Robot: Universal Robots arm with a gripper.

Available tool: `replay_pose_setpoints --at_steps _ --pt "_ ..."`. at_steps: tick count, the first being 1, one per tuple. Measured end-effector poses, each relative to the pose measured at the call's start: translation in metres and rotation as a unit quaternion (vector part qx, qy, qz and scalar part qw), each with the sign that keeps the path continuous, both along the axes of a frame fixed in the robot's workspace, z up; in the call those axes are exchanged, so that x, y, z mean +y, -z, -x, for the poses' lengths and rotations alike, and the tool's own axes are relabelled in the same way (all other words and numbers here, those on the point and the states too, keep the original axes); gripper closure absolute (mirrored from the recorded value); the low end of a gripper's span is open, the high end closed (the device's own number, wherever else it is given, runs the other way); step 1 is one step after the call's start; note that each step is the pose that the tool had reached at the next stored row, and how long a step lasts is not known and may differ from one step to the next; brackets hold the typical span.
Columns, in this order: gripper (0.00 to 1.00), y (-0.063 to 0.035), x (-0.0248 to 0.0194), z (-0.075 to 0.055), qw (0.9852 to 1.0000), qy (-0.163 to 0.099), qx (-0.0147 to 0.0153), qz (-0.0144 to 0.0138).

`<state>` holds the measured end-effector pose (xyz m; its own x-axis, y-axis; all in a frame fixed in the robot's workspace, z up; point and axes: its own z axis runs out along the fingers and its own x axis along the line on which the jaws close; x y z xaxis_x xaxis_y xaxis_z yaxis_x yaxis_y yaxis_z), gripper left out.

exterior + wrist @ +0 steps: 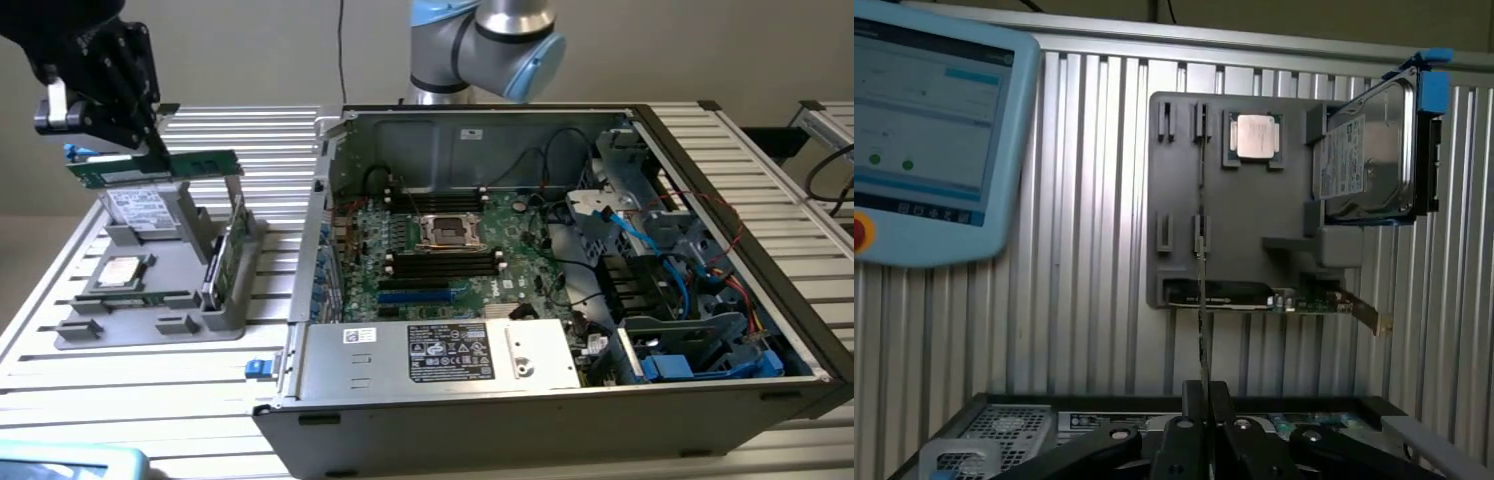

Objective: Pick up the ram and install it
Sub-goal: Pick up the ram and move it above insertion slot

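Open air round the tool (144, 148) and the ram (167, 166) pinched in it, above a grey holder (127, 328) with an upright hard drive (140, 208) and a green card (230, 255) on edge. Toward the exterior view's right, walled off low by the open computer case (320, 200), free over its rim. Inside, clear above the motherboard (521, 230), cables (627, 250) farther right.

ribbed aluminium tabletop (134, 390) under even light, plain grey wall (267, 50) behind.

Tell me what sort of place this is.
Probably a robotics lab bench for computer assembly: an open computer case sits on a slotted aluminium table, a grey parts fixture holds components, and the gripper holds the ram.
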<state>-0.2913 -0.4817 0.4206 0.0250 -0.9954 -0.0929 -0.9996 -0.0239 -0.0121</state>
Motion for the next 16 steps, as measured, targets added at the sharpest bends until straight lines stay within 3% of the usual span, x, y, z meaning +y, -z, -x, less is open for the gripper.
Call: replay_pose_setpoints --at_steps 13,16 --pt "0.87 0.0 -0.0093 -0.054 1.0 0.0 -0.0005 -0.0098" --pt "0.87 0.0 -0.0099 -0.068 0.9999 0.0 -0.0005 -0.0102"
